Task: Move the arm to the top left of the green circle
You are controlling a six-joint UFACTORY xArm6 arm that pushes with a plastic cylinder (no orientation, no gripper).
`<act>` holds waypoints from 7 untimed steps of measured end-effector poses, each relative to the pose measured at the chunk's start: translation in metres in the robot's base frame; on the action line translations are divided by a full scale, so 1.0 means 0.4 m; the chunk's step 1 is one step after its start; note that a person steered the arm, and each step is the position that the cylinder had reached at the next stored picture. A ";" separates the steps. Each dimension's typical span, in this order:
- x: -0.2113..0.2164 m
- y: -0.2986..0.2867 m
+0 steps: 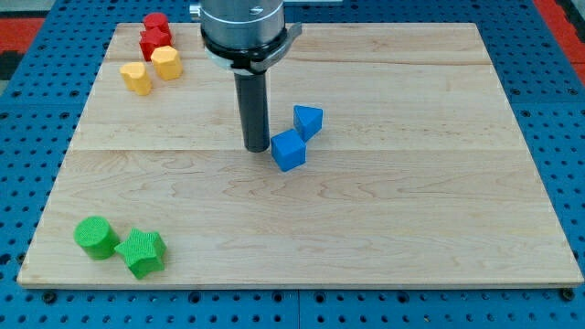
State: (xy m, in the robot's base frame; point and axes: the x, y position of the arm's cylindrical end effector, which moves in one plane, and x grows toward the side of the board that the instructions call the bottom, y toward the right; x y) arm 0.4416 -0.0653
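Observation:
The green circle [95, 237] lies near the board's bottom left corner, with a green star [142, 252] touching it on its right. My tip [257, 147] stands near the board's middle, far up and to the right of the green circle. It is just left of a blue cube [289, 151], touching or nearly touching it.
A blue triangle [308, 120] sits just up and right of the blue cube. At the top left, two red blocks [155, 35] and two yellow blocks [137, 78], [166, 63] are clustered. The wooden board [411, 210] lies on a blue pegboard.

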 end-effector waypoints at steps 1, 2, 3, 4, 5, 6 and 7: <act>-0.090 -0.100; -0.232 -0.014; -0.265 0.002; -0.264 0.002; -0.277 0.002; -0.377 0.006; -0.468 0.006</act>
State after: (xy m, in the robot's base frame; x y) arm 0.2542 -0.0627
